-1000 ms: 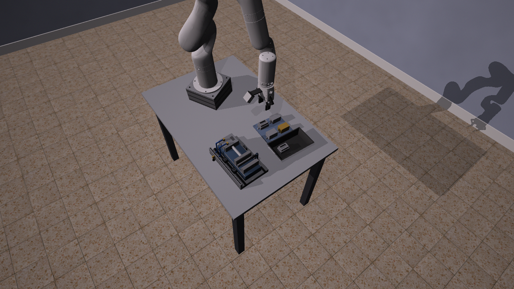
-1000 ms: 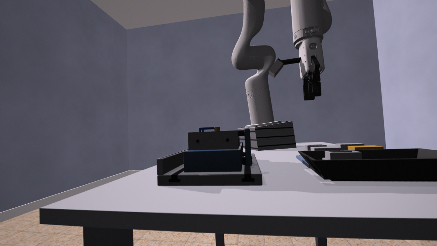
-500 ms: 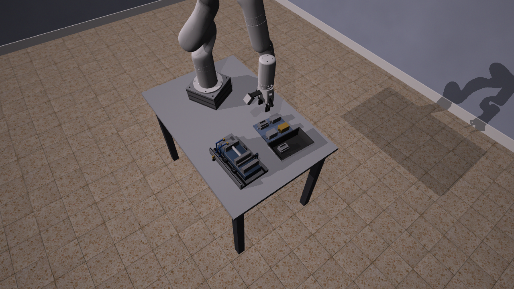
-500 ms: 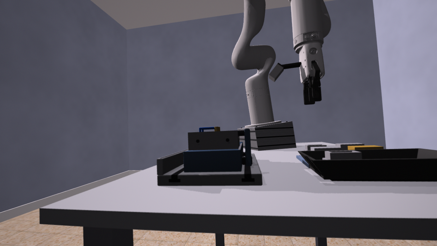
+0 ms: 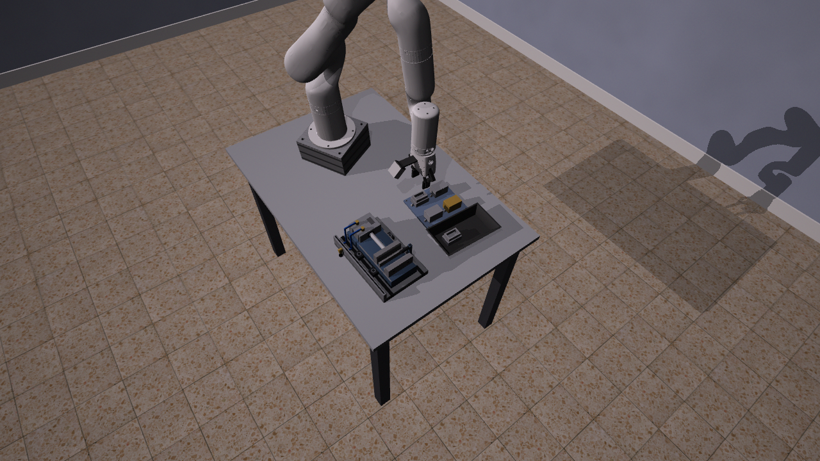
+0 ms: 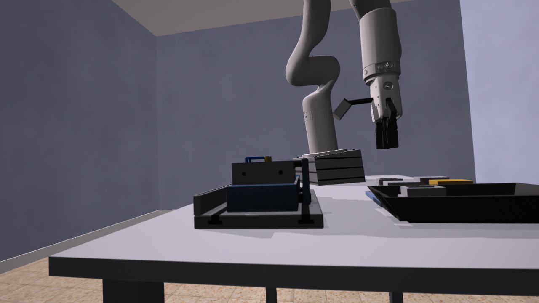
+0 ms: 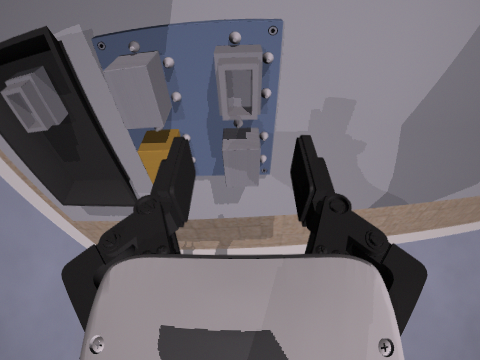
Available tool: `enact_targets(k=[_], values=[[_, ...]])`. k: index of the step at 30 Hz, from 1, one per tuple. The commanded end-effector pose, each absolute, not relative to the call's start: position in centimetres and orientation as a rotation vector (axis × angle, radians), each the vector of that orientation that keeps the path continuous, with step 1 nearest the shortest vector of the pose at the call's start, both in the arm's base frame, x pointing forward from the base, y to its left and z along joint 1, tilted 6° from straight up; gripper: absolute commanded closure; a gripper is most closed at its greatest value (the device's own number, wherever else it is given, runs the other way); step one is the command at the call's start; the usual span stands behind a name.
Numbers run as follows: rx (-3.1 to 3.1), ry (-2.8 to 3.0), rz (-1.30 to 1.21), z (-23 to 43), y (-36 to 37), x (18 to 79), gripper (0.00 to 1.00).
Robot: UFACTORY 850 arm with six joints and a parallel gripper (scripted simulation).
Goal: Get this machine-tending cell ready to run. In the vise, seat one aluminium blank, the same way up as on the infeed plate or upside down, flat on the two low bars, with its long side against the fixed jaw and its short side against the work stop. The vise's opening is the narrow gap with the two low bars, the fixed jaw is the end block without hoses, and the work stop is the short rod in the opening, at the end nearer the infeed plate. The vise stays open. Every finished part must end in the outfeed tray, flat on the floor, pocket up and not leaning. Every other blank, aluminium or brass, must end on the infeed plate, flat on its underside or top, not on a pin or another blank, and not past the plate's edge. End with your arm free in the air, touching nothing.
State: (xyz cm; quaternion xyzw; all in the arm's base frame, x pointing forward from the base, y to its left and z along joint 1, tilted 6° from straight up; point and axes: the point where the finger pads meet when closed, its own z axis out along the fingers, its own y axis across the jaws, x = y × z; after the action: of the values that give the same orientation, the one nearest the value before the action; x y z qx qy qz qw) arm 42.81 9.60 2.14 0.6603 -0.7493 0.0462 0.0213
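Note:
My gripper (image 5: 426, 182) is open and empty. It hangs well above the far edge of the blue infeed plate, as the side view (image 6: 386, 141) shows. On the plate (image 7: 194, 94) lie a grey aluminium blank (image 7: 242, 152) between my fingers far below, a pocketed finished part (image 7: 238, 82), a second grey blank (image 7: 136, 88) and a brass blank (image 7: 156, 150). The black outfeed tray (image 5: 465, 230) holds one finished part (image 7: 32, 103), pocket up. The vise (image 5: 381, 255) stands open to the left of the plate.
The arm's base (image 5: 333, 146) stands at the back of the table. White pins (image 7: 235, 38) ring the slots on the plate. The tray's raised wall (image 6: 452, 205) borders the plate. The table edge lies just beyond the plate in the wrist view.

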Motion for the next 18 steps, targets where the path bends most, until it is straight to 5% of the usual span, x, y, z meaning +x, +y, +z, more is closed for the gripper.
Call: enact_targets(k=[1, 18], values=[[2.049, -2.327, 0.166, 1.4, 9.5, 43.0, 0.31], [2.049, -2.327, 0.166, -2.8, 9.1, 43.2, 0.31]])
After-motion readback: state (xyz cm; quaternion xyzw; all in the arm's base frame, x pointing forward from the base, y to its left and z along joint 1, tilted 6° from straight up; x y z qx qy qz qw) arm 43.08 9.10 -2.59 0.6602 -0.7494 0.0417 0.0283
